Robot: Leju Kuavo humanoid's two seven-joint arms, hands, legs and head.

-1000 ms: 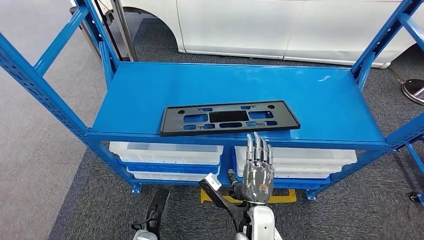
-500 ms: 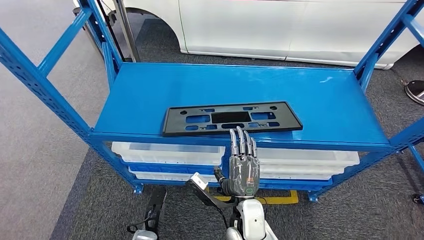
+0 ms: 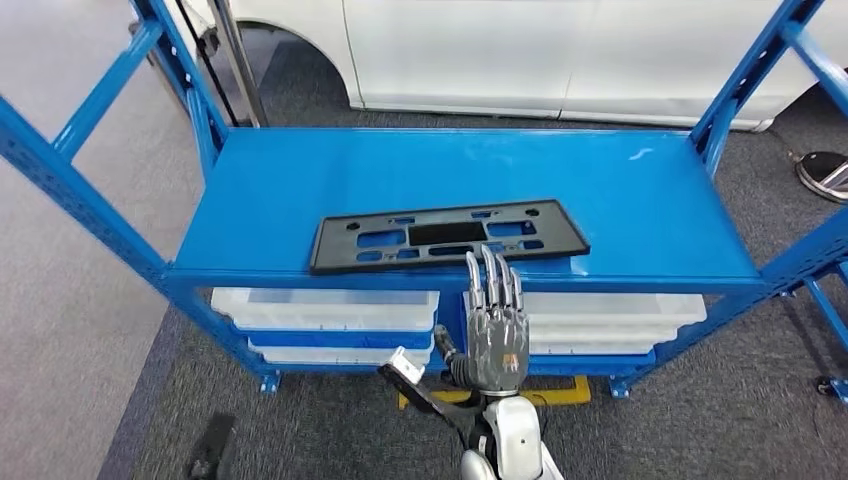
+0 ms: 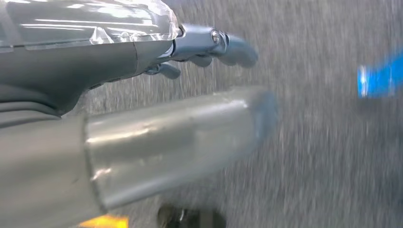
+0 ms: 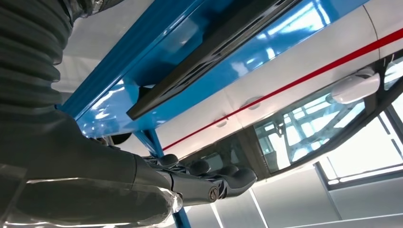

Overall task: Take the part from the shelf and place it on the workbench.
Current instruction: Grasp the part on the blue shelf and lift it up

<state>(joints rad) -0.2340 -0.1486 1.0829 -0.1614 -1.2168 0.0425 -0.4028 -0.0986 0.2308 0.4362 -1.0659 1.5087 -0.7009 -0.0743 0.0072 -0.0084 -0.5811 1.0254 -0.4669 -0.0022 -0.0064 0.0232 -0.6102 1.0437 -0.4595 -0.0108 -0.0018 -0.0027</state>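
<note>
Part (image 3: 448, 234) lies flat near shelf (image 3: 300, 175) front edge, open deck behind. My right robot hand (image 3: 494, 325), fingers straight, empty, has risen to that edge.

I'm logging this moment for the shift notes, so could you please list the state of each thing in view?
Black plate-holder part: flat on the shelf, near the front edge, not held.
Blue shelf: bears the part alone.
Right hand: raised, fingers straight, holding nothing, fingertips at the part's front edge.
Left hand: hanging over the carpet, holding nothing.
White bins: stacked under the shelf.
</note>
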